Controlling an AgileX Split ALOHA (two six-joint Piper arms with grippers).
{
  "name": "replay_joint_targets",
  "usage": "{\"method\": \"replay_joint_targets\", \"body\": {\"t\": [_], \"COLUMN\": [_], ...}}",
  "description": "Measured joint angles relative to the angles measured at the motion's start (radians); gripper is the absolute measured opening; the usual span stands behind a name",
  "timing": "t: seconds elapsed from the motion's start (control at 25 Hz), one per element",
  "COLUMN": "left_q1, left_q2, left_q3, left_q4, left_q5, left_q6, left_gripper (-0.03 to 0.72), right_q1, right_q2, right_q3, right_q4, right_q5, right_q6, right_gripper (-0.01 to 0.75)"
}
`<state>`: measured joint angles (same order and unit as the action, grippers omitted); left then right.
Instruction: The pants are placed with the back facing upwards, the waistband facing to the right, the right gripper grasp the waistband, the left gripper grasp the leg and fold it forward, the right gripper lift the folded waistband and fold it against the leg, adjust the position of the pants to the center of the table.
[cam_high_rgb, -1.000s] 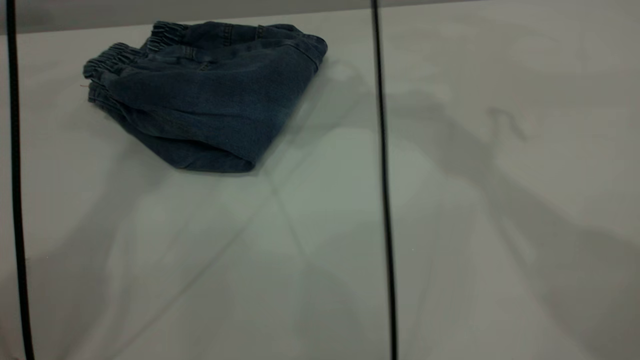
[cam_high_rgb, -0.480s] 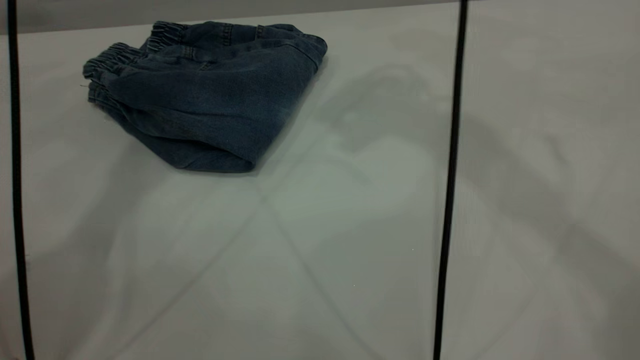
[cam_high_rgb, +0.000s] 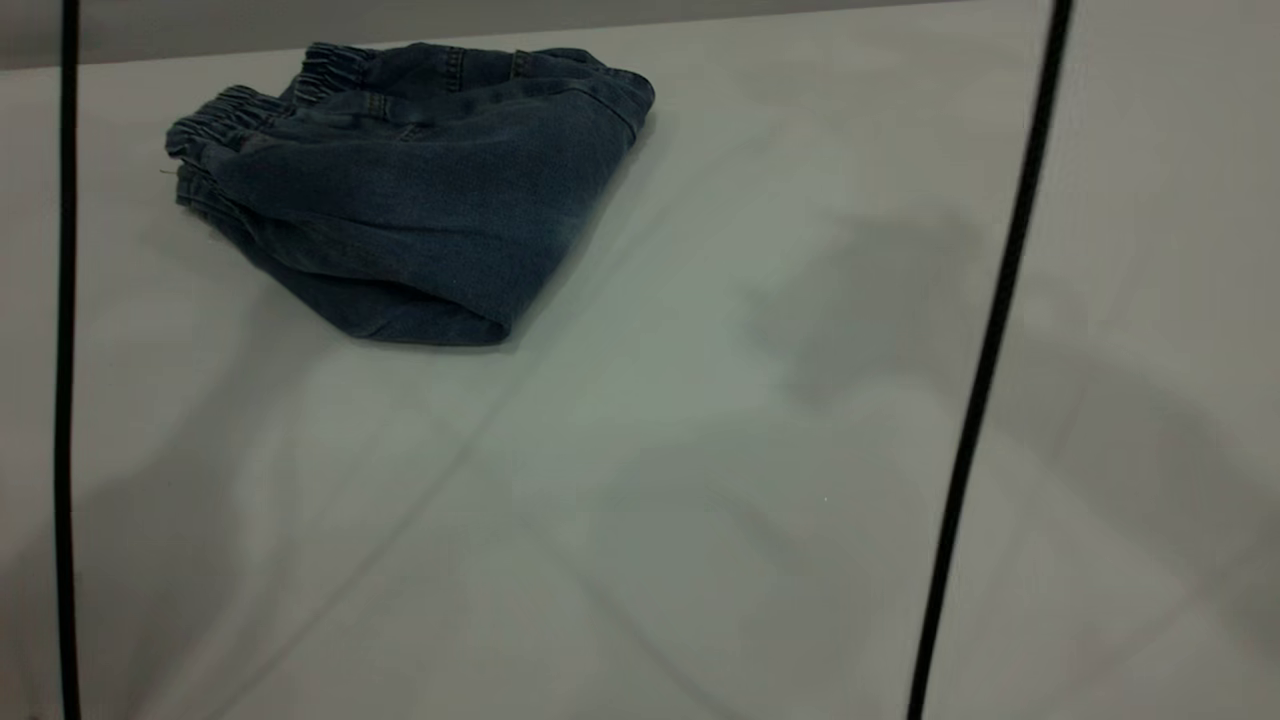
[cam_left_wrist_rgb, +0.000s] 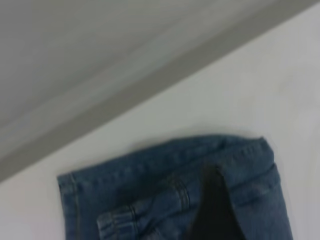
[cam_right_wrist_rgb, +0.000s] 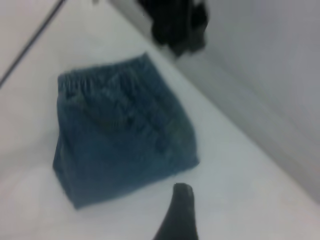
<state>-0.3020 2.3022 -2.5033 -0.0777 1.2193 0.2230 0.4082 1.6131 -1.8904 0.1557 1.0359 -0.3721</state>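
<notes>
The pants (cam_high_rgb: 410, 190) lie folded into a compact blue denim bundle at the far left of the white table (cam_high_rgb: 700, 450). The gathered waistband (cam_high_rgb: 215, 115) faces left in the exterior view. The leg is folded into the bundle and I cannot tell it apart. Neither gripper shows in the exterior view. In the left wrist view, my left gripper (cam_left_wrist_rgb: 215, 210) hangs over the pants (cam_left_wrist_rgb: 150, 185) as a dark shape. In the right wrist view, my right gripper (cam_right_wrist_rgb: 179, 215) is off the cloth, a little apart from the pants (cam_right_wrist_rgb: 120, 140), above bare table.
Two thin black cables hang across the exterior view, one at the left edge (cam_high_rgb: 66, 400) and one at the right (cam_high_rgb: 985, 380). The table's far edge (cam_high_rgb: 800, 8) runs just behind the pants. In the right wrist view the left arm (cam_right_wrist_rgb: 177, 22) shows dark beyond the pants.
The right cable has swung well to the right and the left cable slightly right. Arm shadows on the table shifted rightward. The pants have not moved.
</notes>
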Motion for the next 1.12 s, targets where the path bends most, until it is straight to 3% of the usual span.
{"method": "replay_joint_targets", "body": {"t": [0.16,0.32,0.56,1.12], "left_q1": [0.000,0.000,0.000,0.001], "left_q2": [0.000,0.007,0.096,0.306], "left_q3": [0.101,0.226,0.352,0.348], "left_q4": [0.000,0.001,0.054,0.051], "left_q5": [-0.002,-0.002,-0.003,-0.007], "left_q6": [0.000,0.009,0.011,0.113], "left_gripper": [0.464,0.464,0.464,0.464], "right_q1": [0.000,0.000,0.000,0.000], "right_q2": [-0.165,-0.288,-0.347,-0.358], "right_q3": [0.171,0.280,0.289,0.289], "right_q4": [-0.001,-0.001,0.002,-0.002], "right_q5": [-0.173,-0.267,-0.269,-0.265], "right_q6": [0.000,0.000,0.029,0.029], "right_gripper": [0.581,0.580,0.580,0.580]}}
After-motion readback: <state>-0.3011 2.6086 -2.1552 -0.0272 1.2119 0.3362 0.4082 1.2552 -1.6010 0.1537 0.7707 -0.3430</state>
